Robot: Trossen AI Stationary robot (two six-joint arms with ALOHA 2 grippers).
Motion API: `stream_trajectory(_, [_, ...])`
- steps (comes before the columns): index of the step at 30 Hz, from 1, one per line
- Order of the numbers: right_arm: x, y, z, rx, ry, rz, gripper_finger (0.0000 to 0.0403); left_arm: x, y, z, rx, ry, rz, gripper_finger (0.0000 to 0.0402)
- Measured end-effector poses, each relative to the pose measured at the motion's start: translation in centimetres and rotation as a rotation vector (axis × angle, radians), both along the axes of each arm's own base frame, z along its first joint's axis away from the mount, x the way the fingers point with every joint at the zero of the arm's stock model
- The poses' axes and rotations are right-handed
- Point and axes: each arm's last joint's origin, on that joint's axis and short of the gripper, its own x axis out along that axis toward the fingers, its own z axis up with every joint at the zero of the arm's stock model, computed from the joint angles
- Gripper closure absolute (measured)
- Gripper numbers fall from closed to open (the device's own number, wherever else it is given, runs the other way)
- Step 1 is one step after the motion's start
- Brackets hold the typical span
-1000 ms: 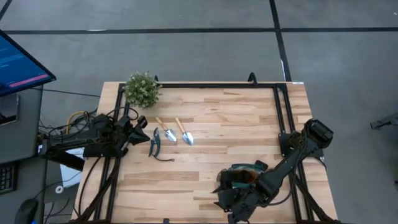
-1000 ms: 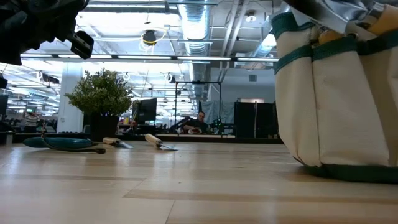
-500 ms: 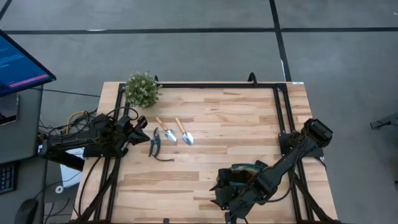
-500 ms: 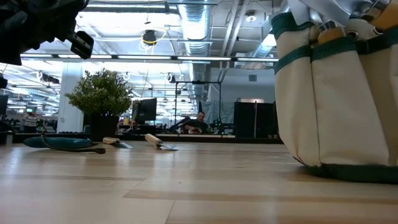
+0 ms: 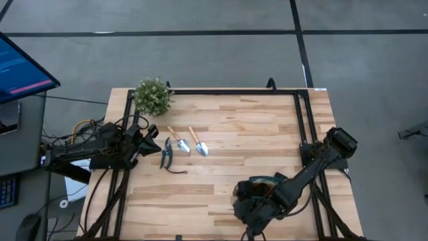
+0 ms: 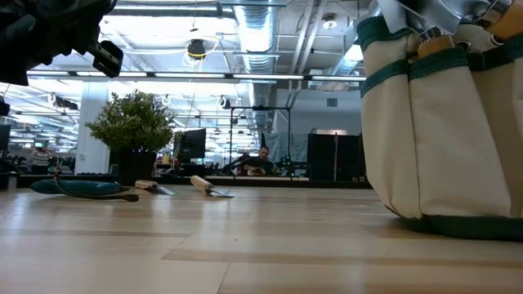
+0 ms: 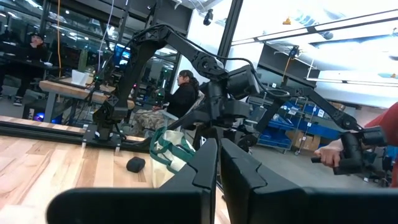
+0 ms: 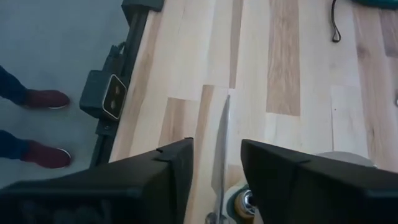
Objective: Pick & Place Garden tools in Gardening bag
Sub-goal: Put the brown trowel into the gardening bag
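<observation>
Worktop [image 5: 254, 127]: 2 trowels [image 5: 178, 141], 1 shears [image 5: 166, 151], 1 bag [image 5: 257, 191].
Right hand [image 5: 249, 209] is held over the bag, fingers spread beside a metal blade [image 8: 222, 155]; left hand [image 5: 148, 142] is pressed together.

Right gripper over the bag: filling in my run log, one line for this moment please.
right gripper: open around trowel above gardening bag | left gripper: shut, idle | shears, two trowels on table

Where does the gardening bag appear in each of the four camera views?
High view: gardening bag low in the picture, right of middle, partly under an arm.
Low view: large, filling the right side.
Left wrist view: near the middle, beyond the fingers.
Right wrist view: only a pale curved edge, probably its rim.
Shared landmark: the wooden table it stands on.
</observation>
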Motion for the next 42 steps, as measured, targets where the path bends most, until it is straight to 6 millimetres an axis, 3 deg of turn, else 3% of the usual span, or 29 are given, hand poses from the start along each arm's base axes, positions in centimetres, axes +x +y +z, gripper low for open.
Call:
stream_trajectory(9, [-0.1,-0.3,-0.2,0.005,0.029,-0.042,0.0392,0.0,0.0,0.0,0.0,0.0,0.0,0.0384])
stream_trajectory(14, [-0.6,0.6,0.1,-0.004,-0.065,-0.113,0.0401,0.0,0.0,0.0,0.0,0.0,0.0,0.0384])
stream_trajectory(22, [-5.6,4.7,0.7,-0.071,-0.344,-0.31,0.0402,0.0,0.0,0.0,0.0,0.0,0.0,0.0384])
stream_trajectory(31, [-9.4,6.2,-2.6,-0.166,-0.592,-0.51,0.0402,0.0,0.0,0.0,0.0,0.0,0.0,0.0384])
stream_trajectory(42, [-9.1,7.9,-8.8,-0.16,-0.813,-0.575,0.0403,0.0,0.0,0.0,0.0,0.0,0.0,0.0384])
